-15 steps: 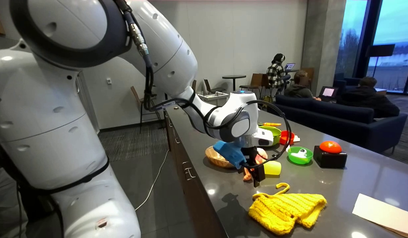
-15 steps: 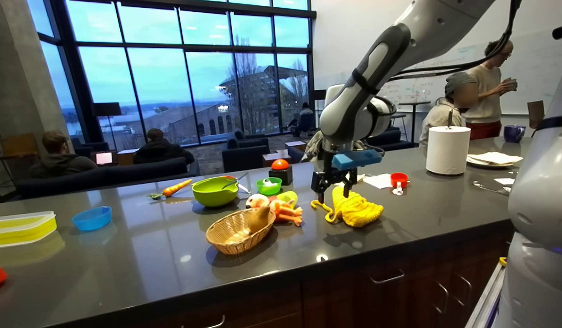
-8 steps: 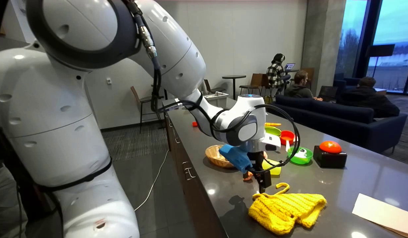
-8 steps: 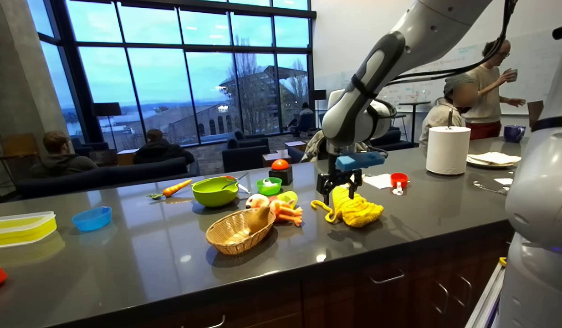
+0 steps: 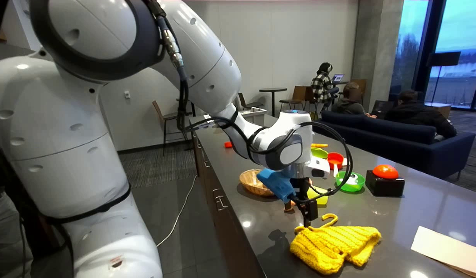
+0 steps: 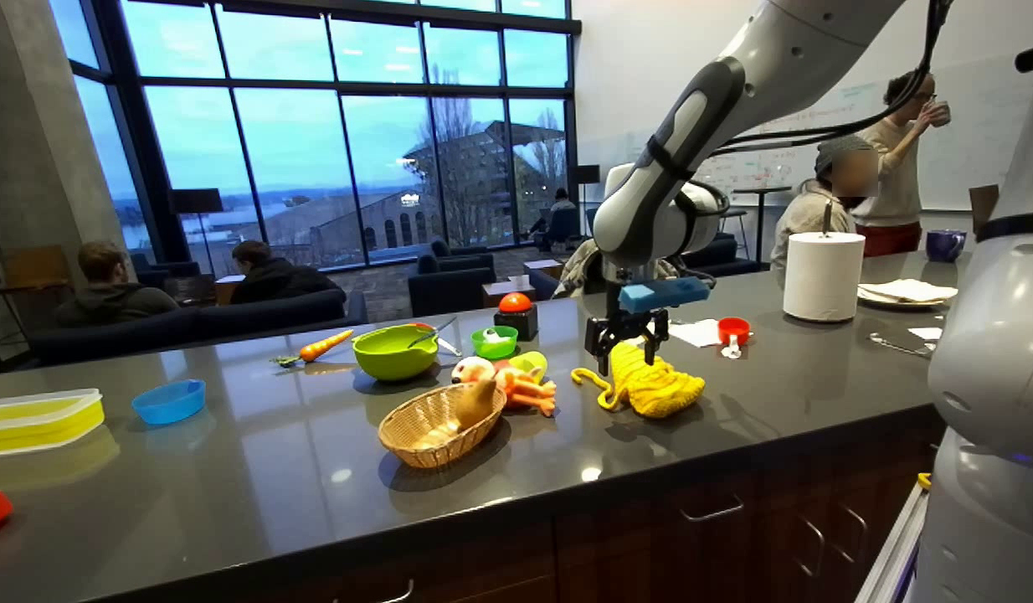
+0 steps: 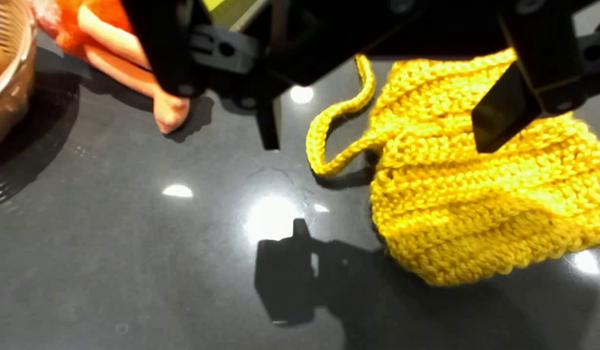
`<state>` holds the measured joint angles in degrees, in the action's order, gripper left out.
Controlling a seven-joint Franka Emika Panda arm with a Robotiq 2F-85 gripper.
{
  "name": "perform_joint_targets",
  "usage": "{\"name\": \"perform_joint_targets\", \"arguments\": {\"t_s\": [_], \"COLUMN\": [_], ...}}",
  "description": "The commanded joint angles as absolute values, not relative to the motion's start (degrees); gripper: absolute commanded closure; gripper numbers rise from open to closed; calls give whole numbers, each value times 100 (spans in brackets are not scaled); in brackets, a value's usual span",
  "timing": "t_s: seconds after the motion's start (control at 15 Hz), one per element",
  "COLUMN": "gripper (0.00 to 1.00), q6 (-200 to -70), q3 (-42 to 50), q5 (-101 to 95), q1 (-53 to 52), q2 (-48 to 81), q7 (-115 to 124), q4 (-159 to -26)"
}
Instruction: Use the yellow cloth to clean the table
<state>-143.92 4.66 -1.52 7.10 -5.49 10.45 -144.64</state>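
A long, glossy dark-grey counter [image 6: 257, 502] runs through both exterior views, and a dark-blue upholstered sofa [image 5: 377, 125] stands beyond it. A white, jointed robot arm [image 5: 199, 58] reaches over the counter, its black two-fingered gripper [image 6: 627, 365] pointing down. The yellow knitted cloth [image 7: 475, 194] lies rumpled on the counter under the gripper, a hooked yellow cord [image 7: 317, 141] curling out from one edge. An upright roll of white paper [image 6: 824, 280] stands well apart from the cloth. Farther along the counter are a tan oval wicker basket [image 6: 433, 456] and a lime-green spouted bowl [image 6: 395, 360]. An orange-and-peach toy figure [image 6: 514, 388] lies just beside the basket, between it and the cloth. A black box [image 5: 384, 186] topped with a red dome button [image 5: 385, 172] stands just beside a small round green bowl [image 5: 350, 187]. Inside the basket sits a brown rounded object [image 6: 476, 404]. The gripper's fingers [image 7: 504, 112] are spread apart: in the wrist view, one tip shows over the cloth and the other over the counter's surface, on the opposite side of the cord. The tip over the counter does not touch the cloth; I cannot tell whether the other tip touches it.
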Motion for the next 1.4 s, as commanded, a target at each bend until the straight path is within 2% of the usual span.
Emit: {"name": "perform_joint_targets", "arguments": {"t_s": [0.0,0.33,1.0,1.07,1.13,1.27,1.33], "gripper": [0,0,0,7,26,40,51], "q6": [-14720,-14974,-14916,-14929,-14910,-14889,-14878], "q3": [443,514,713,741,767,836,869], "q5": [-847,-1491,-1484,-1485,-1446,-1360,-1274], "q1": [810,925,857,847,839,838,847], "q2": [-504,-313,388,473,550,711,802], "q7": [1626,2137,2256,2271,2257,2214,2168], "q4": [-14508,-14435,-14158,-14120,-14076,-13981,-13923]}}
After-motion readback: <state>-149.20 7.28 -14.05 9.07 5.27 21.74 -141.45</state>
